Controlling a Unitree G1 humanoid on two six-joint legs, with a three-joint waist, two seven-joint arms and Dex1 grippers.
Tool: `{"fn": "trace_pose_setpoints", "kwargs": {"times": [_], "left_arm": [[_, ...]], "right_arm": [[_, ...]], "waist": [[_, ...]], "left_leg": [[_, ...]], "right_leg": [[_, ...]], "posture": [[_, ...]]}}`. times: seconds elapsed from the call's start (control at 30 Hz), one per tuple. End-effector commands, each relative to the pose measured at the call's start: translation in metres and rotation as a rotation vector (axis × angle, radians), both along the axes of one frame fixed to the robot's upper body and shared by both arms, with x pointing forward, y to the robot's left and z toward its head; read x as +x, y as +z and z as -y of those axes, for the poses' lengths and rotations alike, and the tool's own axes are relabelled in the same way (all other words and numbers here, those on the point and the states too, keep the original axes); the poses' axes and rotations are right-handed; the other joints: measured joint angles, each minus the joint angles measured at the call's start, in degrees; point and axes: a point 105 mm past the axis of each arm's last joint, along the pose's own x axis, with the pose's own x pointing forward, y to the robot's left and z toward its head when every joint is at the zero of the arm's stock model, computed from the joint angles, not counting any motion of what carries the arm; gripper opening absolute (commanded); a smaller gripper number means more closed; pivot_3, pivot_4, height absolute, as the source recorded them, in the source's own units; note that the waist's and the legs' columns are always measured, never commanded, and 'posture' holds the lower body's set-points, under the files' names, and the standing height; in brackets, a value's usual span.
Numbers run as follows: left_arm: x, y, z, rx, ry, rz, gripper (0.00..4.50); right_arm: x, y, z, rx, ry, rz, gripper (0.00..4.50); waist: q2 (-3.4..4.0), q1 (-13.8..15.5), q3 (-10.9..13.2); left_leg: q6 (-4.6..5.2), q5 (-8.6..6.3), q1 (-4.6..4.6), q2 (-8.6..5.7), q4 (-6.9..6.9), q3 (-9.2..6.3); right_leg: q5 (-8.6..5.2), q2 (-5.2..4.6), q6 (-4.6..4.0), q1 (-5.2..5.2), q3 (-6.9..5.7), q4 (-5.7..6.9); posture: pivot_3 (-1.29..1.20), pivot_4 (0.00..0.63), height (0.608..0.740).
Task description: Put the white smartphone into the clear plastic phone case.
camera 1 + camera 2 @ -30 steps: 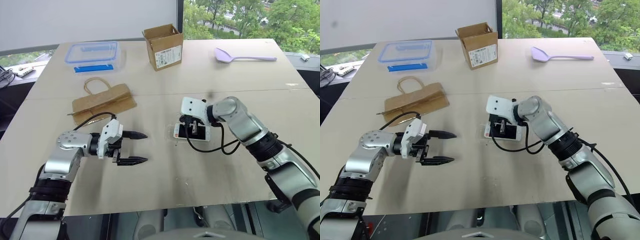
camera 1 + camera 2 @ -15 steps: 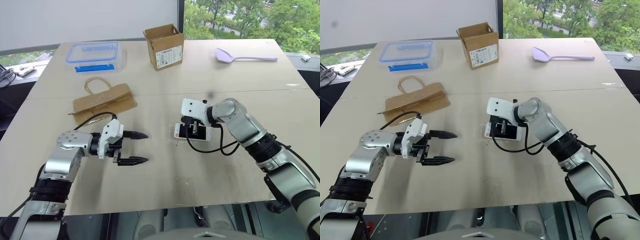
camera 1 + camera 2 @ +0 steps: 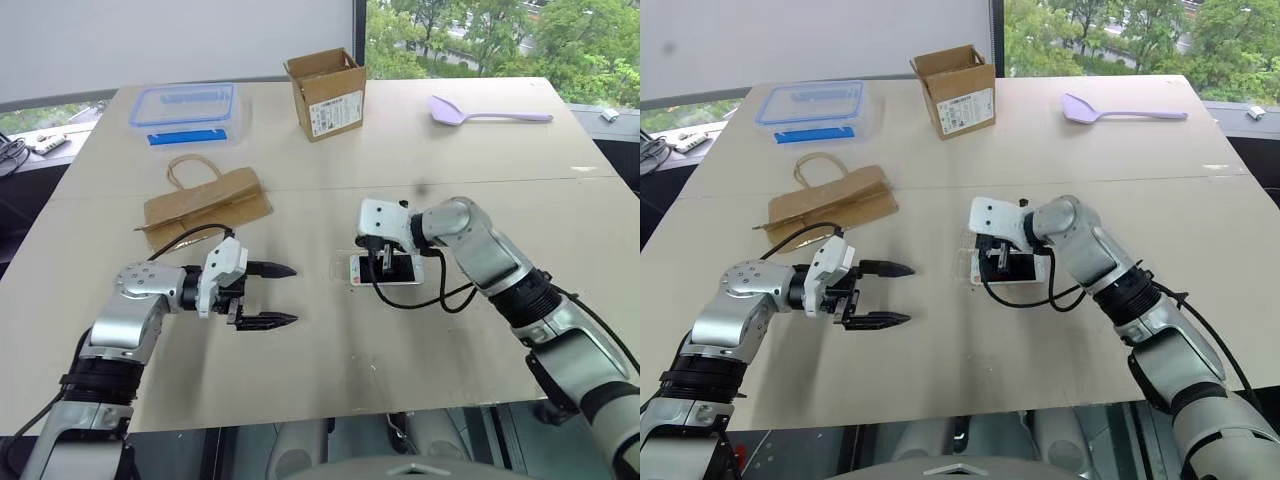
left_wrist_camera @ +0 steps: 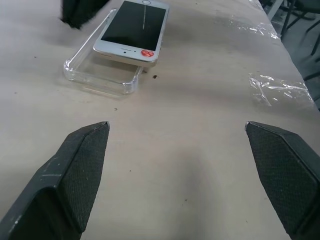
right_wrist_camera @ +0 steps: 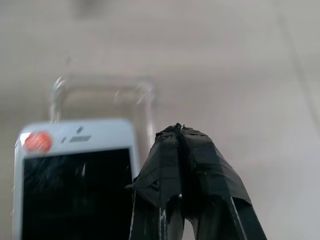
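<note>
While the white smartphone (image 4: 131, 31) is lying partly over the clear plastic phone case (image 4: 101, 76) on the counter (image 3: 400, 380), the closed right hand (image 5: 181, 146) is nudging its edge; the left hand (image 3: 275, 295) is waiting open.

Near the table's middle: white smartphone (image 4: 133, 33), black screen up, red-orange round sticker at its left end, lying flat and askew over clear plastic phone case (image 4: 100, 78). Not seated: case's left end juts out empty past the phone's left end, thin transparent walls with rounded corners.
</note>
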Motion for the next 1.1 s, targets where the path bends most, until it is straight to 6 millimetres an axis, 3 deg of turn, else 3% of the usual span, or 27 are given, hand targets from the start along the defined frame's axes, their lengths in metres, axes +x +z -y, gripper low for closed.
{"fn": "trace_pose_setpoints", "kwargs": {"times": [0.03,0.17,0.3,0.4,0.7,0.9,1.1], "left_arm": [[0.0,0.009,0.005,-0.006,-0.024,0.039,4.5],[0.001,0.01,0.006,-0.007,-0.029,0.037,4.5],[0.002,0.009,0.007,-0.009,-0.032,0.035,4.5],[0.002,0.01,0.008,-0.01,-0.034,0.035,4.5],[0.002,0.011,0.007,-0.008,-0.03,0.037,4.5],[0.0,0.01,0.007,-0.008,-0.025,0.035,4.5],[-0.002,0.01,0.007,-0.009,-0.022,0.032,4.5]], "right_arm": [[-0.016,0.031,0.008,0.088,0.054,0.002,0.06],[-0.06,0.032,0.03,0.095,0.168,-0.171,0.06],[-0.082,0.018,0.051,0.034,0.178,-0.282,0.06],[-0.088,0.009,0.058,0.01,0.163,-0.326,0.06],[-0.072,-0.02,0.075,-0.111,0.122,-0.345,0.06],[-0.064,-0.025,0.078,-0.142,0.125,-0.34,0.06],[-0.053,-0.024,0.068,-0.115,0.108,-0.296,0.06]], "waist": [[0.01,0.1,0.0],[0.0,0.9,0.0],[0.0,0.9,0.0],[0.0,0.7,0.0],[-0.01,0.4,0.0],[-0.01,0.4,0.0],[-0.01,0.2,0.0]], "left_leg": [[0.0,0.0,-0.01,0.0,0.0,-0.01],[0.0,0.0,-0.04,-0.02,0.0,-0.08],[0.01,-0.01,-0.02,0.01,0.0,-0.05],[0.01,0.0,0.02,0.06,0.0,-0.02],[0.01,0.0,0.01,0.05,0.03,0.03],[0.0,0.0,0.0,0.05,0.03,0.01],[0.0,0.0,0.0,0.06,0.03,0.0]], "right_leg": [[0.0,-0.01,0.0,0.0,0.0,0.0],[0.0,-0.09,0.0,0.04,-0.1,-0.06],[-0.02,-0.09,-0.01,0.04,-0.08,-0.08],[-0.14,-0.06,-0.19,0.04,-0.08,-0.05],[-0.06,-0.08,-0.08,0.04,-0.07,-0.04],[-0.02,-0.07,0.01,0.03,-0.08,-0.05],[-0.01,-0.06,0.01,0.03,-0.08,-0.04]], "posture": [[0.0,0.15,0.74],[0.0,0.15,0.74],[0.0,0.15,0.74],[0.0,0.15,0.74],[0.0,0.15,0.74],[0.0,0.15,0.74],[0.0,0.15,0.74]]}}
